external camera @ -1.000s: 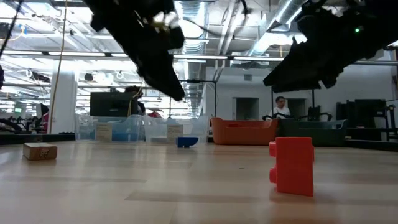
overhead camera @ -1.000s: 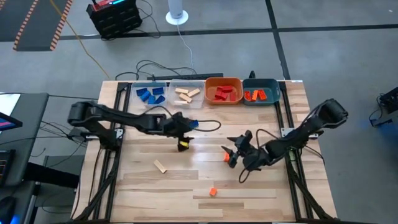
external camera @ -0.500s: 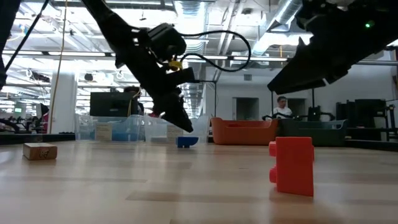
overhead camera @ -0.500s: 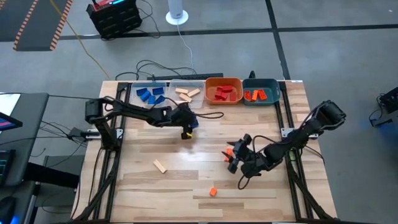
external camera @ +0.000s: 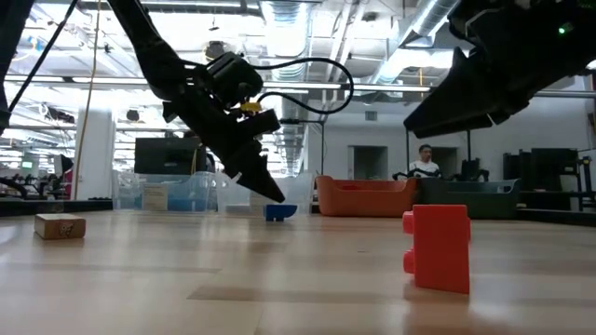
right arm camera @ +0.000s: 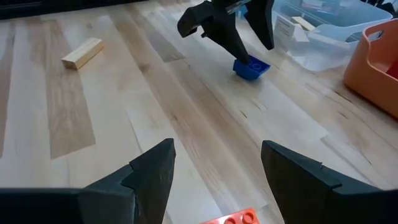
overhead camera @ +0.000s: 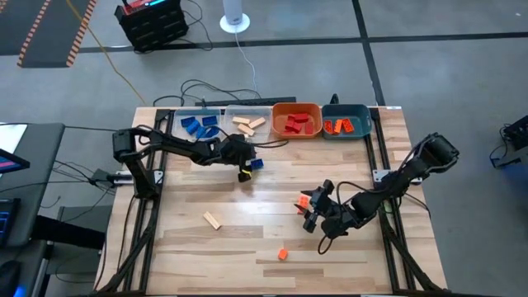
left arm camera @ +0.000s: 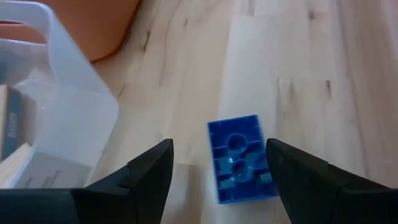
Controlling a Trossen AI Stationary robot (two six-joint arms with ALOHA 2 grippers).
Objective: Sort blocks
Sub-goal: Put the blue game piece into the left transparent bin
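Observation:
A blue block point(left arm camera: 239, 158) lies on the table, hollow underside showing, close to the clear bins. My left gripper point(left arm camera: 217, 149) is open and slants down over it, one finger on either side, touching nothing; the low view shows its tips point(external camera: 273, 194) just above the block point(external camera: 279, 211). My right gripper point(right arm camera: 216, 149) is open, right of the table's middle point(overhead camera: 312, 213), above a red-orange block point(right arm camera: 236, 218) that stands on the table point(external camera: 438, 247). A tan block point(overhead camera: 214, 219) and a small orange block point(overhead camera: 282, 255) lie loose nearer the front.
Along the far edge stands a row of bins: a clear bin with blue blocks point(overhead camera: 200, 125), a clear bin with tan blocks point(overhead camera: 247, 124), an orange bin point(overhead camera: 295, 121) and a teal bin point(overhead camera: 346, 121) with red and orange blocks. Bare wood lies between the arms.
My left gripper has swung toward the table's far edge and come down over the blue block, staying open. The blocks have not moved.

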